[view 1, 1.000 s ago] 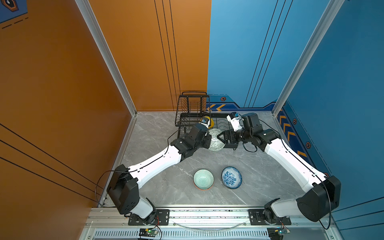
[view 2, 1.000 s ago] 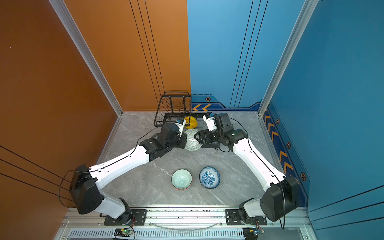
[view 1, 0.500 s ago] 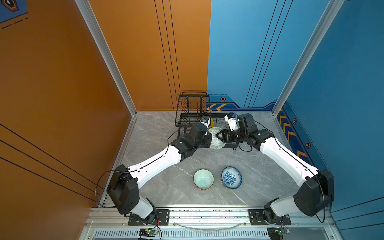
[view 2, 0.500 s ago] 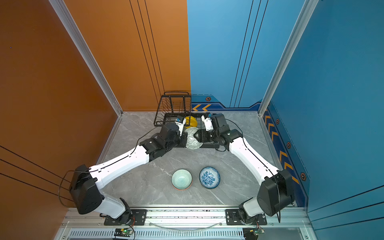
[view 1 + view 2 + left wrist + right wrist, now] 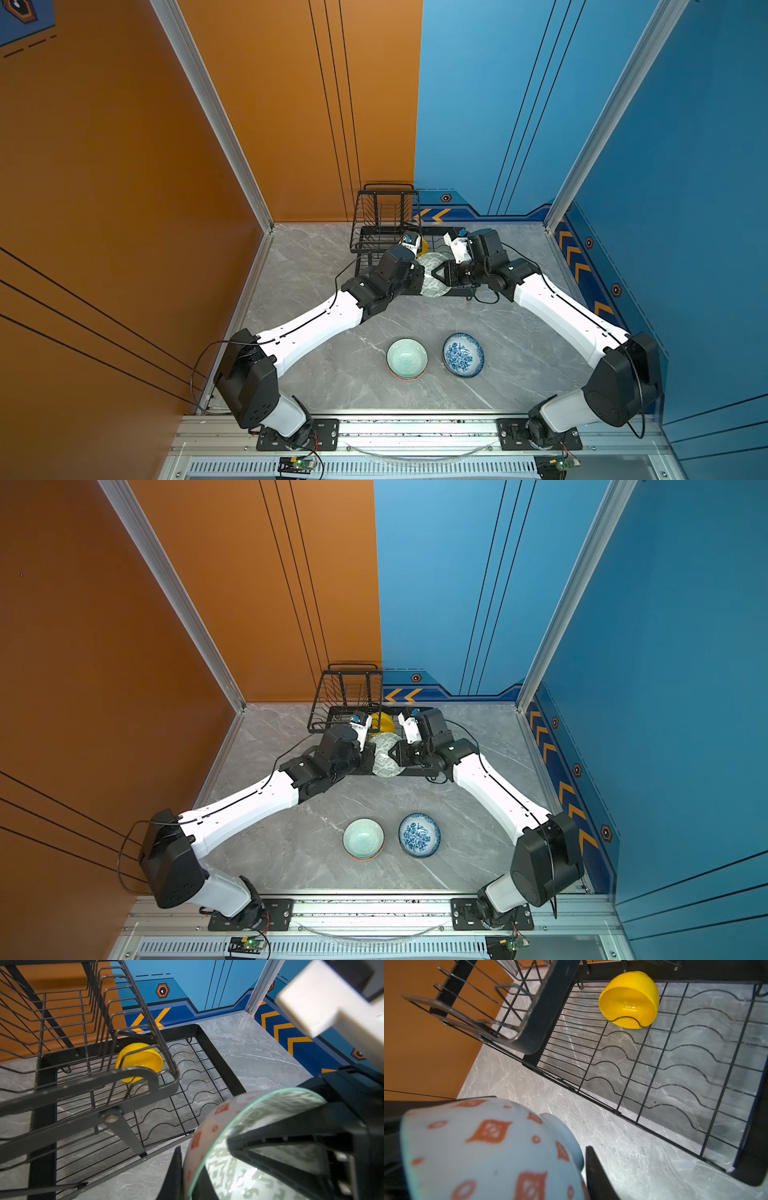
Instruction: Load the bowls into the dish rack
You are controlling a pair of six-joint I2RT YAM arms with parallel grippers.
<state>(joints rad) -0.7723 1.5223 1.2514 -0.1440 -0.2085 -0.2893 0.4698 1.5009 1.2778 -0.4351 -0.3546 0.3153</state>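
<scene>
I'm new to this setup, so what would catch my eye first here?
The left pincer and right pincer meet on a patterned bowl at the rack's front edge. A yellow bowl lies tipped in the rack's lower tray. A mint bowl and a blue bowl sit upright on the table, short of the rack.

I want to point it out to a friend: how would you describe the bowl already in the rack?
Look to the black wire dish rack at the back of the grey table. In its flat lower tray, beside the raised basket, the yellow bowl lies tipped on its side. It alone is plain, without pattern; the mint bowl and blue floral bowl stand on the table.
</scene>
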